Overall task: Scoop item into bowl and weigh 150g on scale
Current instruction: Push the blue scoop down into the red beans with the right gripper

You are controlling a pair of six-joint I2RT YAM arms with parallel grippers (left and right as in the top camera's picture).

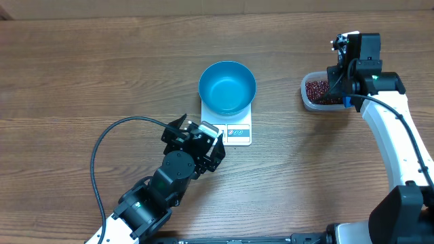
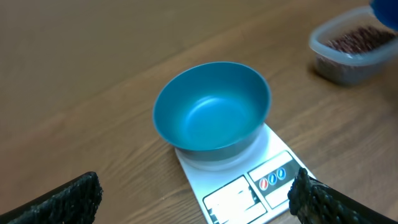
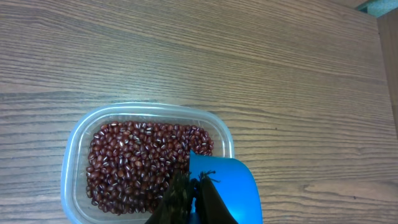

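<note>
The bright blue bowl (image 1: 227, 87) stands on the white scale (image 1: 237, 133) and looks empty inside (image 2: 211, 109). My left gripper (image 1: 202, 130) hovers open at the scale's front left corner; in the left wrist view its fingers straddle the scale's display edge (image 2: 249, 186) with nothing between them (image 2: 193, 200). The red-brown beans (image 3: 137, 162) fill a clear tub (image 3: 149, 107) at the right (image 1: 319, 91). Over that tub's near right corner, my right gripper (image 3: 193, 196) is shut on a small blue scoop (image 3: 233, 186). The scoop's inside is hidden.
The tub (image 2: 351, 46) lies to the right of the scale with bare wood between them. The left arm's black cable (image 1: 108, 142) loops over the table at front left. The right arm (image 1: 397, 135) runs along the table's right side.
</note>
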